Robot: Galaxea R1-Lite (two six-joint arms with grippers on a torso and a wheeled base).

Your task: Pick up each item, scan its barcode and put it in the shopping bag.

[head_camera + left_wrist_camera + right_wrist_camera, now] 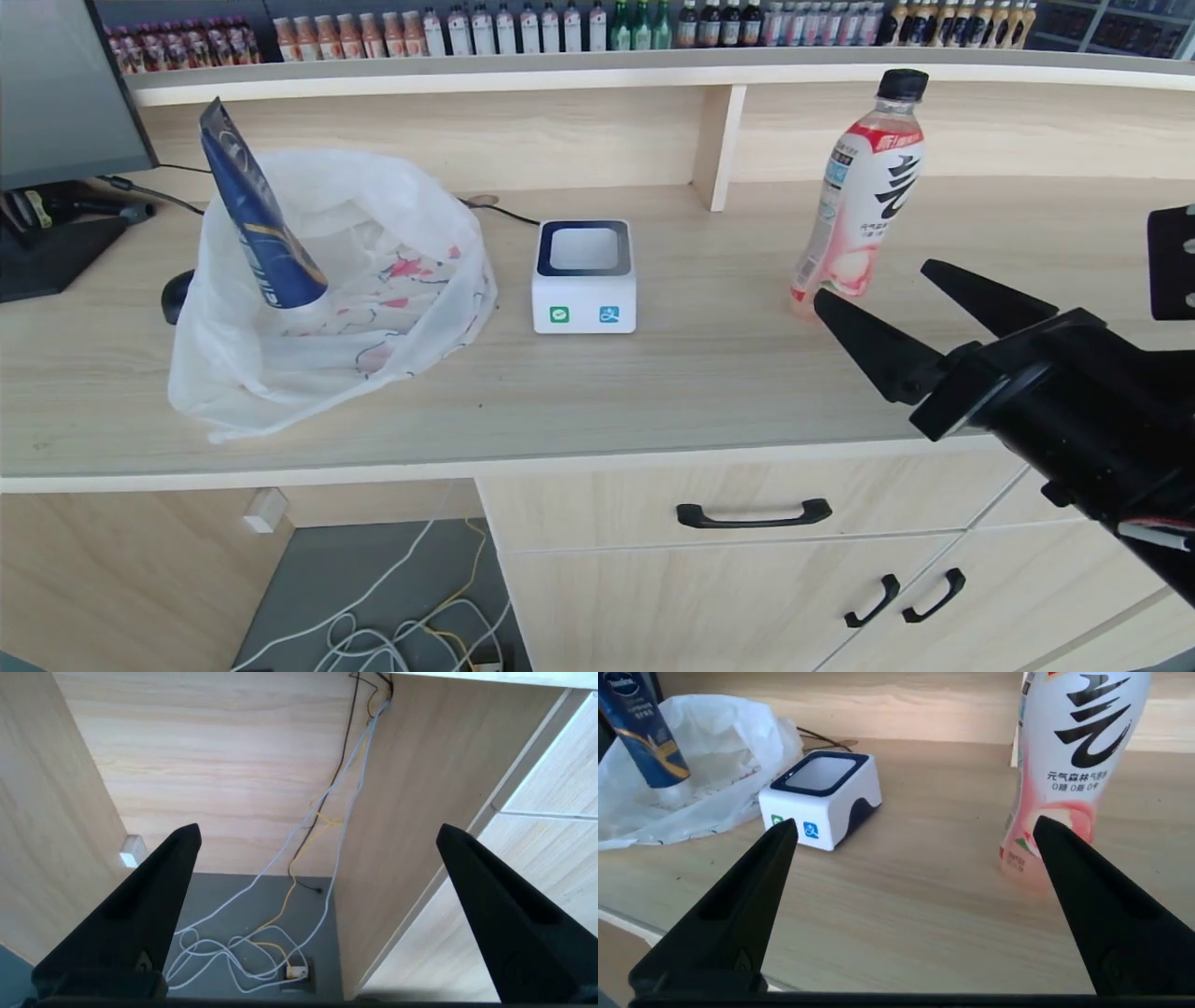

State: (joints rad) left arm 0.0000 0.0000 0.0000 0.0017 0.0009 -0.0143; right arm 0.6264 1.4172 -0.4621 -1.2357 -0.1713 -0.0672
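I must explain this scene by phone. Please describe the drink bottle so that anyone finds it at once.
Look at the long wooden counter. To the robot's right of the white scanner box, a tall bottle stands upright. Nothing else there has a black cap and a pink-and-white label.

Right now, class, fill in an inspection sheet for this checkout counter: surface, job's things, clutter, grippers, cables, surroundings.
Surface: pale wooden counter.
Job's things: blue tube leaning inside the shopping bag; scanner beside the bag; bottle upright, not yet bagged.
Clutter: dark mouse-like object by the bag; monitor.
Grippers: right gripper open, near the bottle, not holding it; left gripper open, below the counter.
Cables: loose cables on the floor.
Surroundings: shelf bottles behind; drawers below.
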